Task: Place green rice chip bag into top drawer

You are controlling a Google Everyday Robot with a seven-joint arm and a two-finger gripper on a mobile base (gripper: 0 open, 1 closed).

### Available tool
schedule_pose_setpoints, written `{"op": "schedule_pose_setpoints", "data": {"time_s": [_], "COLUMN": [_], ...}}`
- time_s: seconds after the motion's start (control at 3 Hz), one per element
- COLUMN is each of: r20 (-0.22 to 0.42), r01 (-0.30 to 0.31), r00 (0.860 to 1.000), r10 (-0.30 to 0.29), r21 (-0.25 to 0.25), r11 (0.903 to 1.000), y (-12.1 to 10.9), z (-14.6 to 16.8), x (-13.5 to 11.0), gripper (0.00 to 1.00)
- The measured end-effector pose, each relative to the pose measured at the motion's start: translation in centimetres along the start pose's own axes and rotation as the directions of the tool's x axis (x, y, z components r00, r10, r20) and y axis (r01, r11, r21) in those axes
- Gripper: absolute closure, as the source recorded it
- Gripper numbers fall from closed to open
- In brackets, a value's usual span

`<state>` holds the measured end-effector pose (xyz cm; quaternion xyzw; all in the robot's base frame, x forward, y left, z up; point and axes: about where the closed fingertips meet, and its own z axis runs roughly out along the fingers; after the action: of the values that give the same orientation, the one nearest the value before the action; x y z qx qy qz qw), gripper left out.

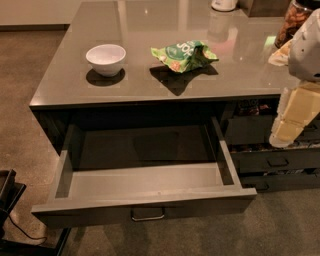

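The green rice chip bag (184, 55) lies crumpled on the grey countertop (150, 82), right of a white bowl (106, 59). The top drawer (145, 187) is pulled wide open below the counter's front edge; its lighter grey floor is bare and its dark front carries a small metal bar handle (148, 216). My gripper (282, 137) hangs at the right edge of the view, pale yellow under a white arm segment (307, 47). It is right of the drawer, in front of the narrower drawers, and well apart from the bag.
Narrower dark drawers with black handles (277, 162) stand to the right of the open drawer. A jar (295, 17) and a white object (223, 5) sit at the counter's back. Dark equipment (7, 192) stands on the floor at lower left.
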<state>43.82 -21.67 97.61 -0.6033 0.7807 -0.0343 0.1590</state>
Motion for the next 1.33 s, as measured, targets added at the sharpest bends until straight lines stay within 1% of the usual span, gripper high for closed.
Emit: {"op": "schedule_pose_setpoints", "data": {"time_s": [0.33, 0.67, 1.0, 1.33], "r20": [0.017, 0.084, 0.162, 0.236], "r01": [0.006, 0.059, 0.127, 0.206], "r00": [1.0, 0.994, 0.977, 0.94], "r10": [-0.007, -0.063, -0.142, -0.245], "r21": [0.016, 0.049, 0.1, 0.179], "r11": [0.9998, 0.9971, 0.9868, 0.9621], "y": [-0.8, -3.8, -7.5, -12.4], "z": [0.0, 1.1, 3.0, 4.8], "x": [-0.4, -2.1, -4.3, -7.5], "gripper": [0.0, 0.0, 0.0, 0.0]}}
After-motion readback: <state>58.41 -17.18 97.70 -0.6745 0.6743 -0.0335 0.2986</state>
